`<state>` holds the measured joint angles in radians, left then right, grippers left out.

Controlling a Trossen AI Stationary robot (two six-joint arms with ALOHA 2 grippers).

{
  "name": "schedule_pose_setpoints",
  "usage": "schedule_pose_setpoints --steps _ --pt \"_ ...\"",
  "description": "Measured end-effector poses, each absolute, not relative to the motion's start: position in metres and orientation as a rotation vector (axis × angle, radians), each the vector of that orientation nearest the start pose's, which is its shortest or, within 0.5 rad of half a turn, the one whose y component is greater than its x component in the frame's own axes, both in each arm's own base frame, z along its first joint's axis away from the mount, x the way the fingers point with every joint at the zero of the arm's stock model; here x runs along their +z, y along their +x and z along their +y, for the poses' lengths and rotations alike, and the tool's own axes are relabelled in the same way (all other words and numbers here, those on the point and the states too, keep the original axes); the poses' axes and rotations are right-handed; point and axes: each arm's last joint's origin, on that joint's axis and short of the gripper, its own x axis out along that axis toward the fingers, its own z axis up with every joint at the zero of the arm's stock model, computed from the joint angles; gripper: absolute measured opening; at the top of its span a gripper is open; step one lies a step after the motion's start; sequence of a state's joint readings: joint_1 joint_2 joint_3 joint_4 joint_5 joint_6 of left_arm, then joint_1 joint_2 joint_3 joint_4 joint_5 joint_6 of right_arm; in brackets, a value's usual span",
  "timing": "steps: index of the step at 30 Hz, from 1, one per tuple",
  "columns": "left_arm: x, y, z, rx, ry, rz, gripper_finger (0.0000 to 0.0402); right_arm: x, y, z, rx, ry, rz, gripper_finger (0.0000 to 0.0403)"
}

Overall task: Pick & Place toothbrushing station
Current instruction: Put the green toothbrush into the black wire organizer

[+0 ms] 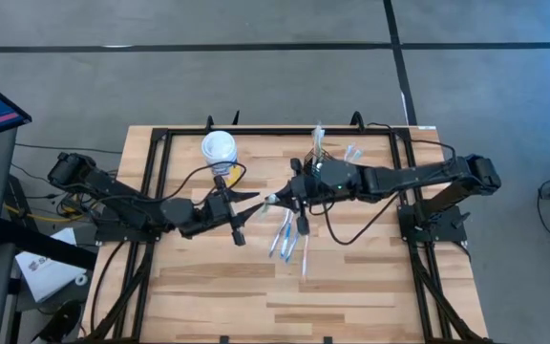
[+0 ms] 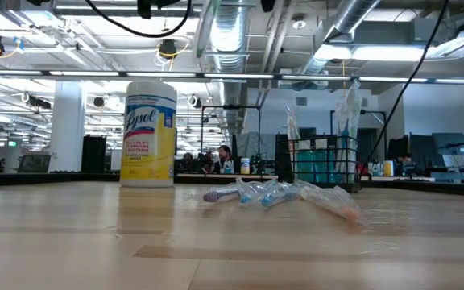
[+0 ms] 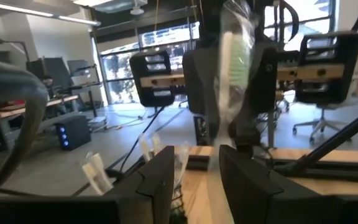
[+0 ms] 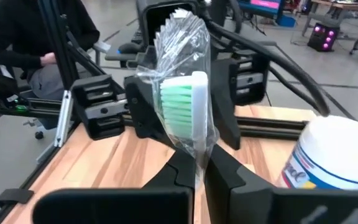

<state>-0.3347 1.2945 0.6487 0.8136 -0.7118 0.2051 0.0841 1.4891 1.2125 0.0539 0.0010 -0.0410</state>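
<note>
The right gripper [image 4: 196,177] is closed on a wrapped toothbrush [image 4: 182,102], whose green bristle head in clear crinkled plastic is seen standing up between its fingers in the right wrist view. The left gripper [image 3: 194,180] is met directly opposite, tip to tip over the middle of the table [image 1: 208,296]; its fingers [image 3: 160,177] are parted on either side of the same wrapper, and contact with the wrapper cannot be confirmed. Just beyond the right gripper's tips, on the left arm's side, one white-lidded yellow wipes canister [image 1: 219,149] stands upright on the boards, close beside the left arm. Below and slightly to the near side of both grippers, a loose cluster of wrapped toothbrushes [image 1: 287,237] lies flat on the wood; about four are distinguished in the high view, though an exact count cannot be given because they overlap. Behind the right gripper, beside the right arm and toward the far edge of the table, the toothbrushing station [image 1: 321,153] is located: one small black wire-mesh caddy, rectangular, with several wrapped brushes standing upright in it. Its compartments cannot be told apart. In the room beyond, a seated person in dark clothing [image 4: 36,37] is visible.
</note>
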Motion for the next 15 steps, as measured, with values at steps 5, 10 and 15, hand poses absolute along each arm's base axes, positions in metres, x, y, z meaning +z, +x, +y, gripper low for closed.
schedule_pose_setpoints --steps 5,10,15 --pt "0.27 0.26 -0.07 0.392 0.134 -0.079 0.0119 0.334 0.342 0.019 0.057 -0.027 0.254 0.0001" --pt "0.266 0.253 -0.069 0.416 0.132 -0.07 0.0118 0.331 0.341 0.013 0.027 -0.025 0.292 0.0001" --pt "0.262 0.24 -0.068 0.419 0.126 -0.068 0.0117 0.328 0.34 0.006 -0.011 -0.019 0.327 0.0001"
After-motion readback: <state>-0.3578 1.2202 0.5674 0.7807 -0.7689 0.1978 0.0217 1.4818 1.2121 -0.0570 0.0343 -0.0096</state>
